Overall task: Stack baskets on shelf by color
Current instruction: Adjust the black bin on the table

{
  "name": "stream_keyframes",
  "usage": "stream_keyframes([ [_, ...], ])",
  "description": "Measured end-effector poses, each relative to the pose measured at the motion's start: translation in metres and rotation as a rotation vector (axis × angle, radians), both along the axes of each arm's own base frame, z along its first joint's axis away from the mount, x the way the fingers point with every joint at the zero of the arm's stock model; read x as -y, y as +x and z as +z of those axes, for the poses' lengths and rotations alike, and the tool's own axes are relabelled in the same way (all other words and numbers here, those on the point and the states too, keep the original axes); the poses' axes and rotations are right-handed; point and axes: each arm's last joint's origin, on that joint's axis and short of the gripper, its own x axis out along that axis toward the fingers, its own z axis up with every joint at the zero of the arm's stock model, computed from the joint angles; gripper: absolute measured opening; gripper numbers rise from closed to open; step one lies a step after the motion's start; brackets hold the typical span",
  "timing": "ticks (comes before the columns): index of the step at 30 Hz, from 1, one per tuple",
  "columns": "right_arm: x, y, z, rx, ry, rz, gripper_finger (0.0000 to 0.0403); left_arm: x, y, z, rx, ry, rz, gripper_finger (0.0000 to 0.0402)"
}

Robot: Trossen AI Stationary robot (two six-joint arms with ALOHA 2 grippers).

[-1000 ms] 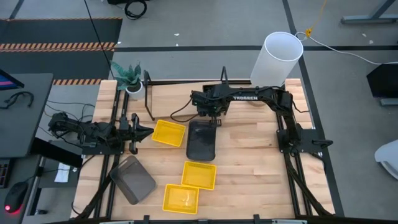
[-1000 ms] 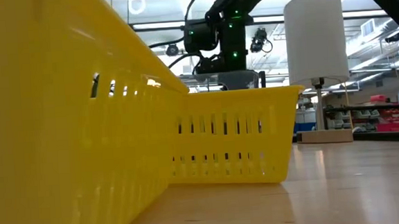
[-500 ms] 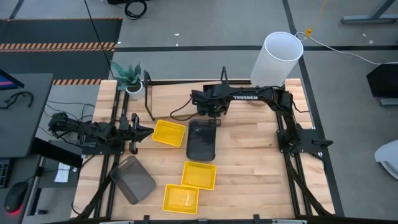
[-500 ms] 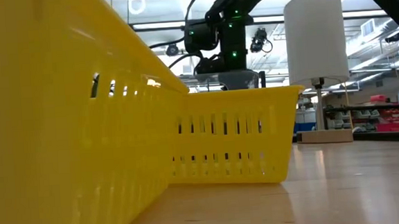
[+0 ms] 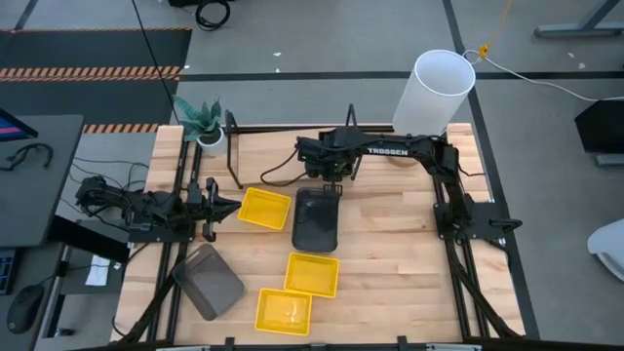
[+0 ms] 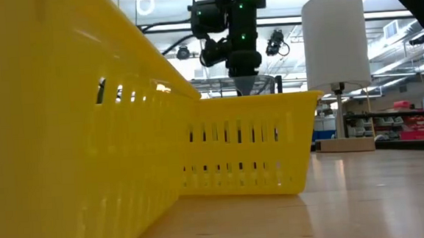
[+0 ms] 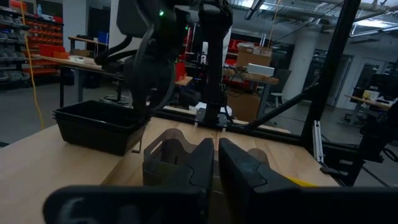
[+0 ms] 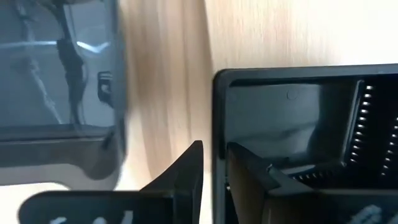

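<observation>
Where the table is seen from above, the right gripper [image 5: 331, 183] is found at mid-table, over the far end of the dark grey basket [image 5: 317, 224], while the left gripper [image 5: 222, 206] is parked at the left edge, just beside a yellow basket [image 5: 265, 209]. The shelf frames [image 5: 234, 151] are noted along the far edge, with the black basket resting on the shelf. At table height, most of the picture is blocked by two more yellow baskets [image 6: 250, 142]. Only the right gripper [image 6: 244, 87] is seen above their rim, pointing down. From the left wrist, the left gripper [image 7: 216, 146] is recorded with fingers pressed together on nothing. The black basket [image 7: 93, 127] is seen beyond it, on the shelf, with the right gripper [image 7: 148, 106] at one end. From the right wrist, the right gripper [image 8: 214, 152] is seen part open around one thin end wall of the black basket [image 8: 298, 124], one finger inside and one outside, with the grey basket [image 8: 56, 74] close alongside. The hold is judged loosened. With only one end gripped, the basket may sag, pivot or slip free in transit. Its hanging end may catch the grey basket or a shelf frame. A black basket could also be taken for the dark grey ones and placed in the wrong bay.
</observation>
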Motion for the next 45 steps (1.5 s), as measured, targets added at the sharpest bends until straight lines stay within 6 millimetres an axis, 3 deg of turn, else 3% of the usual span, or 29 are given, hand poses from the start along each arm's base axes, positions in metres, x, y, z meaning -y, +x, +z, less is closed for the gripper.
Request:
stream_keyframes([
  [8, -0.019, 0.006, 0.017, 0.039, -0.003, 0.015, 0.0076, 0.0, 0.0, 0.0, 0.0, 0.0, 0.0, 0.0031],
  [16, -0.051, 0.021, 0.034, 0.175, -0.013, 0.06, 0.0076, 0.0, 0.0, 0.0, 0.0, 0.0, 0.0, 0.0031],
  [20, -0.069, 0.035, 0.039, 0.317, -0.016, 0.078, 0.0075, 0.0, 0.0, 0.0, 0.0, 0.0, 0.0, 0.0036],
  [26, -0.101, 0.066, 0.062, 0.717, -0.007, 0.107, 0.0075, 0.0, 0.0, 0.0, 0.0, 0.0, 0.0, 0.003],
  [30, -0.119, 0.074, 0.072, 0.861, 0.02, 0.116, 0.0075, 0.0, 0.0, 0.0, 0.0, 0.0, 0.0, 0.0028],
  [38, -0.139, 0.089, 0.039, 0.813, 0.101, 0.113, 0.0074, 0.0, 0.0, 0.0, -0.001, 0.0, 0.0, 0.0036],
  [45, -0.142, 0.102, 0.005, 0.752, 0.163, 0.046, 0.0074, 0.0, 0.001, -0.001, -0.017, 0.006, 0.0, 0.0028],
])
